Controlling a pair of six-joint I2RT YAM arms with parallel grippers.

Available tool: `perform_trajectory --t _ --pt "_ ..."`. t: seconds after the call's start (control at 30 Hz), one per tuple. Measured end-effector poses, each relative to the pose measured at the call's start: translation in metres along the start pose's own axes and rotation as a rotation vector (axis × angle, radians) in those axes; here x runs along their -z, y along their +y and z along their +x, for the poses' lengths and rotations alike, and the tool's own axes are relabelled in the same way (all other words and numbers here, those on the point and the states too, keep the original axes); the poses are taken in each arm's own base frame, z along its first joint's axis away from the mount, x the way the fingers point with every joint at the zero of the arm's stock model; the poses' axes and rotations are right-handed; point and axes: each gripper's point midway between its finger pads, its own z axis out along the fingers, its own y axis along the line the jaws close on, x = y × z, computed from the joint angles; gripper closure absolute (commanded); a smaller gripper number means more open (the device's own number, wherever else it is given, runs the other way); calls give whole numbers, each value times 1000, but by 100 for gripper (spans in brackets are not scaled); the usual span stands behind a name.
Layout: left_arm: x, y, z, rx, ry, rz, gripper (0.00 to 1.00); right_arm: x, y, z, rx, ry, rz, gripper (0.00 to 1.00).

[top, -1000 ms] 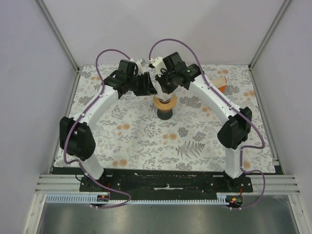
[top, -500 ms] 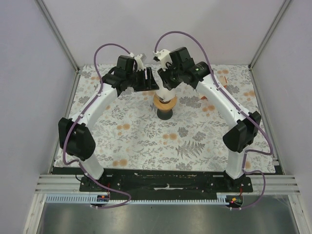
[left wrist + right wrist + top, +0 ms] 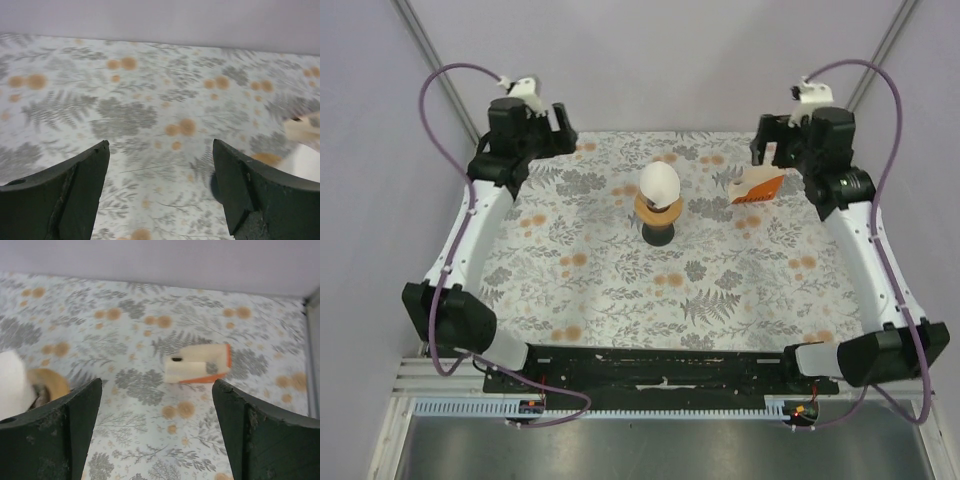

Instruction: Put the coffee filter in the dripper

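Observation:
The white coffee filter [image 3: 659, 181] stands point-down in the orange-brown dripper [image 3: 659, 208], its rounded top sticking up above the rim. In the right wrist view the coffee filter [image 3: 12, 385] and dripper [image 3: 51, 383] show at the left edge, partly behind a finger. My left gripper [image 3: 558, 128] is raised at the far left, well away from the dripper, open and empty; the left wrist view shows the left gripper [image 3: 160, 167] over bare cloth. My right gripper [image 3: 770, 142] hangs at the far right, and the right gripper [image 3: 157, 407] is open with nothing in it.
The dripper sits on a dark cup [image 3: 658, 233] in the middle of the floral tablecloth [image 3: 620, 290]. An orange-and-white box [image 3: 758, 186] lies at the back right, below the right gripper; the box [image 3: 197, 363] appears ahead of its fingers. Walls close in the back and sides.
Both grippers were together over the dripper, then opened wide and pulled away, left to the far left, right to the far right. The filter now stands uncovered in the dripper.

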Motion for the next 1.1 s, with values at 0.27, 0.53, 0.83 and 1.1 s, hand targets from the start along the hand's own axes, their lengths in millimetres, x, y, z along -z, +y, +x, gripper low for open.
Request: perform_trajectory --t 0.27,0.53,0.83,1.1 --pt "18 145 59 44 -25 -355 9 24 -99 94 -253 -93 357 2" --pt "21 201 181 81 96 -484 9 23 -119 171 -354 -91 533 2" --pt "31 190 202 61 -31 -414 8 30 -129 199 -384 -106 612 2" --pt "24 186 202 54 -69 -379 7 33 -129 205 -397 -125 622 2"
